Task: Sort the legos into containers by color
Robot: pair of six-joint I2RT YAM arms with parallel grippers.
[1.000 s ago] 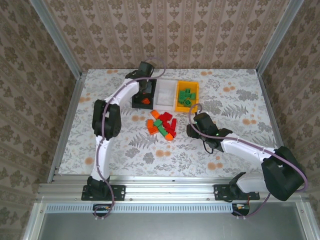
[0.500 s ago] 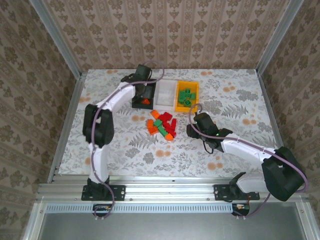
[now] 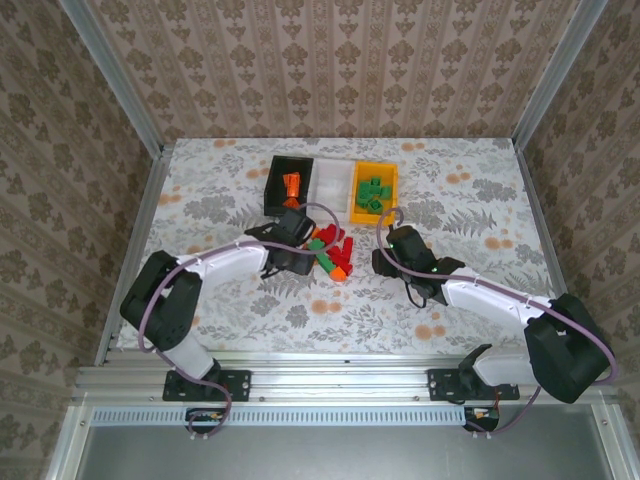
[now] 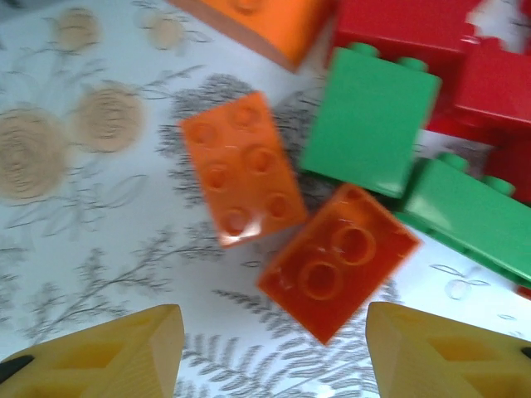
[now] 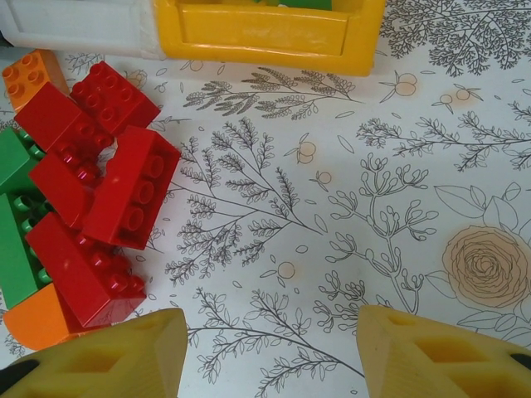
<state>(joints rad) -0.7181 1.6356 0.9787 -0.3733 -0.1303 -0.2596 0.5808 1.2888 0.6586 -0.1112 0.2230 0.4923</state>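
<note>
Left hand [image 4: 274,358] is low over the left edge of the pile [image 3: 332,250], fingers apart, nothing held. Ahead on the table the darker orange brick [image 4: 336,261] seems to touch the lighter orange brick [image 4: 241,170]. Suggest centring on the darker one, squaring the fingers to its flat sides and avoiding the neighbour, then carrying it to the black bin [image 3: 272,190], which holds orange. Right hand [image 5: 265,352] is apart and empty, beside the red bricks [image 5: 124,199].

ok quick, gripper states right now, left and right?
Left gripper: open, holding nothing; two orange studded plastic bricks lie just ahead of it.
Right gripper: open, holding nothing; red studded plastic bricks lie off to one side.
</note>
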